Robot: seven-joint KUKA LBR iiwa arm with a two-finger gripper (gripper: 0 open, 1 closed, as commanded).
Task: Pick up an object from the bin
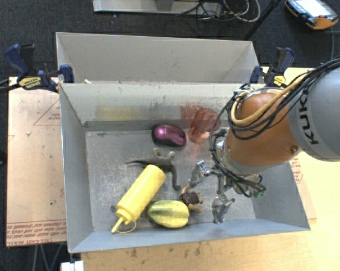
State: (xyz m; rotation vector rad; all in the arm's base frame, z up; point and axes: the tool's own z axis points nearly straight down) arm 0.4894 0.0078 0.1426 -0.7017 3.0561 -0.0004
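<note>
My pincer (210, 189) sits low over the bin's (74, 168) floor with its two fingers spread apart, and I see nothing between them, so I hold nothing yet. I judge the wide spread is there to straddle something small, not to clamp a bulky piece.

The nearest candidate is a small brown lump (190, 198), just beside the pincer on the view's left and close to the lower finger. It is not between the fingers, so I can't say the pincer is round it.

Further to the left of the pincer lies a dark lizard (161, 162). Beyond it a yellow bottle (138, 195) lies tilted on its side with its nozzle pointing away from the pincer. A yellow-green squash (168, 214) rests just beside the bottle's lower end and near the lump.

Behind the pincer, toward the back wall, a purple oval (168, 134) and a pink see-through piece (201, 123) lie well apart from the fingers.

The arm's (260, 131) orange wrist hangs over the floor on the pincer's right and hides what may lie there. My guess is that the lump, being small and loose, will want the fingers shifted left before closing. The squash so close by could get nudged.
</note>
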